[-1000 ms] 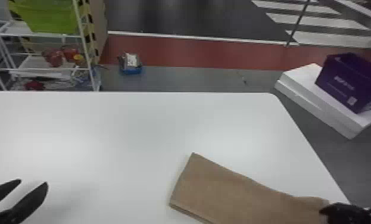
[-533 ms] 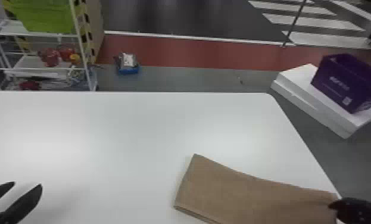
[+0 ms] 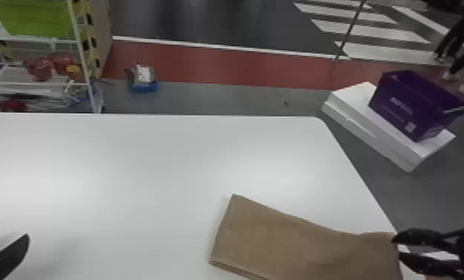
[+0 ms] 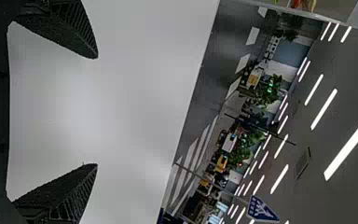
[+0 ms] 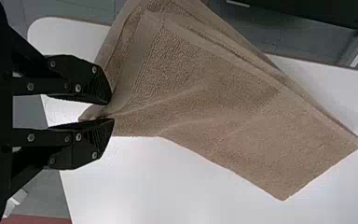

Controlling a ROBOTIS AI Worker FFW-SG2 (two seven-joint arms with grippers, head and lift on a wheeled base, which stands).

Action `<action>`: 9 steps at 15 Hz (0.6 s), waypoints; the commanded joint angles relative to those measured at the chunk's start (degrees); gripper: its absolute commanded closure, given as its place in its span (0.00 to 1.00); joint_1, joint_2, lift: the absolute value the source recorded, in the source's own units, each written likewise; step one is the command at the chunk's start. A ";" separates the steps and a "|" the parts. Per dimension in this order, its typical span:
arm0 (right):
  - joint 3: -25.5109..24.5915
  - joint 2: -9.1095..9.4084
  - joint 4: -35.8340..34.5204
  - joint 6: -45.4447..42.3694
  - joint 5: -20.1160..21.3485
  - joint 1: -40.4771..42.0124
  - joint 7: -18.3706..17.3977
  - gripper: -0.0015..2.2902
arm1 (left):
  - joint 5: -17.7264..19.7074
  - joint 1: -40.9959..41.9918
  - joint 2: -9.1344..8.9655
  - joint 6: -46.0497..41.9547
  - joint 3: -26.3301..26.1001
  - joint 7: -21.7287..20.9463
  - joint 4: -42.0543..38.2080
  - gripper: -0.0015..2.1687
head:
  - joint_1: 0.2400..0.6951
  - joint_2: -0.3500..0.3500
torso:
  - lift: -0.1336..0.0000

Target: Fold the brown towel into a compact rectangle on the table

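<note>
The towel (image 3: 279, 238) lies on the counter (image 3: 130, 167), a corner (image 5: 90, 113) inside the narrow right end effector (image 5: 112, 111) — which is opening to let it go — with the left end effector (image 4: 97, 111) wide.

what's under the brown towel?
White table shows around the brown towel, which appears to rest at least partly on it. The surface directly beneath is covered, so I can't tell if anything else is there.

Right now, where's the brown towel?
In the head view, the towel is on the right side of the table, by its right edge, with one end at the right gripper.
</note>
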 commanded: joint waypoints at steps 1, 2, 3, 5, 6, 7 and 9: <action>-0.31 -0.30 -0.63 5.05 -1.28 -0.32 0.19 0.00 | 0.01 0.13 -0.15 -0.24 0.34 0.01 0.17 0.02 | 1.00 0.18 | 0.00; -0.75 -0.30 -0.63 5.22 -2.51 -0.41 0.19 0.01 | 0.01 0.13 -0.15 -0.41 0.34 0.01 0.17 0.02 | 1.00 0.18 | 0.00; -1.02 -0.13 -0.63 5.40 -3.56 -0.41 0.19 0.02 | 0.01 0.13 -0.15 -0.41 0.34 -0.08 0.17 0.02 | 1.00 0.17 | 0.00; -1.81 0.49 -0.54 5.40 -4.88 0.82 0.19 0.04 | 0.01 0.04 -0.15 -0.41 0.17 0.01 0.17 0.02 | 1.00 0.17 | 0.00; -2.07 0.75 -0.54 5.40 -4.97 1.61 0.19 0.04 | 0.01 -0.05 -0.15 -0.41 0.17 0.01 0.26 0.02 | 1.00 0.17 | 0.00; -2.77 1.10 -0.37 5.40 -5.06 2.05 0.19 0.05 | 0.01 -0.05 -0.15 -0.41 0.17 0.01 0.26 0.02 | 1.00 0.17 | 0.00; -4.53 2.34 -0.19 5.75 -7.69 4.86 0.19 0.06 | 0.01 -0.13 -0.15 -0.41 0.08 0.01 0.44 0.02 | 1.00 0.16 | 0.00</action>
